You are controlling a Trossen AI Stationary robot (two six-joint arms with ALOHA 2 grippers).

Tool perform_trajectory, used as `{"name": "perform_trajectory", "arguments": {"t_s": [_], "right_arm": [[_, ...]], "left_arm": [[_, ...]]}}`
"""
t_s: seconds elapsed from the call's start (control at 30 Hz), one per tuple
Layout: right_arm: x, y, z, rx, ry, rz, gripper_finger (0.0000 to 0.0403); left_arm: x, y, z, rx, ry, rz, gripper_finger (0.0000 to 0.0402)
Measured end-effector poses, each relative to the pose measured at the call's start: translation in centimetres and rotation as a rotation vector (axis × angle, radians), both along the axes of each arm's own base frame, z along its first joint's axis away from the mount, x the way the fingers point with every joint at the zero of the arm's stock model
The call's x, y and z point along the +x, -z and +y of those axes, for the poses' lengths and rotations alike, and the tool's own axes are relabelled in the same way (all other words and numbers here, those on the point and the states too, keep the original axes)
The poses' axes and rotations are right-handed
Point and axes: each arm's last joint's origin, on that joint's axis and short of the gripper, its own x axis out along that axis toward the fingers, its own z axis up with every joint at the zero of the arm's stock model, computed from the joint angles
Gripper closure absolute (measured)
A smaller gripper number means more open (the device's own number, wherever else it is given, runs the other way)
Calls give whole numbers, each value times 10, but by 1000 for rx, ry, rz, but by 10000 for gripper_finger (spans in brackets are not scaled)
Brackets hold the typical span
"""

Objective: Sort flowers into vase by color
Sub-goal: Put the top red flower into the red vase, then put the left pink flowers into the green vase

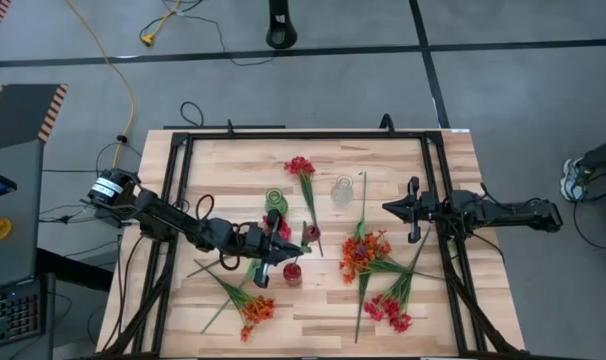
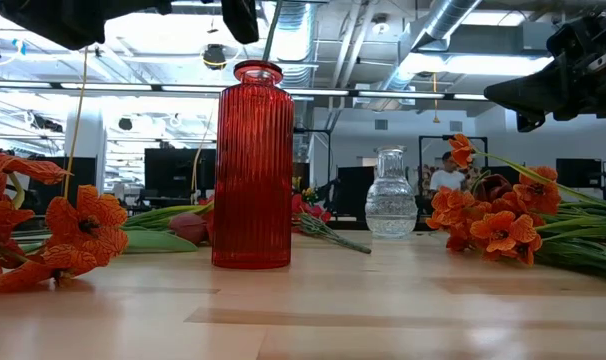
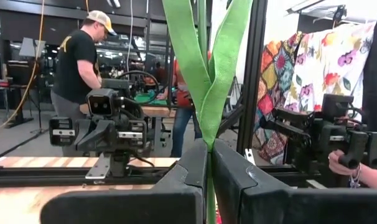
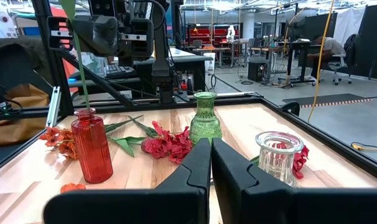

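My left gripper (image 1: 276, 257) hovers above the red ribbed vase (image 1: 292, 272), shut on a flower stalk with long green leaves (image 3: 204, 68). The stalk (image 4: 83, 84) runs down into the vase's mouth (image 2: 258, 70); its dark red bloom shows just beyond my left fingertips. My right gripper (image 1: 388, 208) is shut and holds nothing, raised at the table's right side. A green vase (image 1: 274, 198) and a clear vase (image 1: 341, 190) stand farther back. Pinkish-red stems (image 1: 301, 170), (image 1: 391, 310) and orange stems (image 1: 255, 308), (image 1: 363, 255) lie flat on the table. My left gripper pinches the thin stalk (image 3: 208, 163) between its two fingers, just below where the leaves fork. The fingers come level and lie across the stalk. The stalk stands upright, its leaves above the fingers and its lower end inside the red vase (image 4: 92, 146).
A black rail frame (image 1: 438, 200) runs around the tabletop. Pinkish-red blooms (image 4: 167, 144) lie between the red and green vases. People stand in the room beyond the table (image 3: 83, 62). Bare wood shows along the far edge (image 1: 243, 160).
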Motion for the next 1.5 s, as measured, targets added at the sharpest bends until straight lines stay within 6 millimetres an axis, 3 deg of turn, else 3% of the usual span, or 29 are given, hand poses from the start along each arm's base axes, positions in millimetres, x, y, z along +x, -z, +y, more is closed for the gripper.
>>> {"name": "perform_trajectory", "arguments": {"t_s": [0.33, 0.87, 1.27, 1.5], "right_arm": [[0, 0, 0, 0, -1, 0, 360], [0, 0, 0, 0, 0, 0, 360], [0, 0, 0, 0, 0, 0, 360], [0, 0, 0, 0, -1, 0, 360]], "left_arm": [[0, 3, 0, 58, -10, 21, 385], [-8, -3, -11, 193, -89, 27, 237], [-55, -35, -5, 170, -253, 265, 208], [-91, -30, 13, 1, -306, 541, 208]]}}
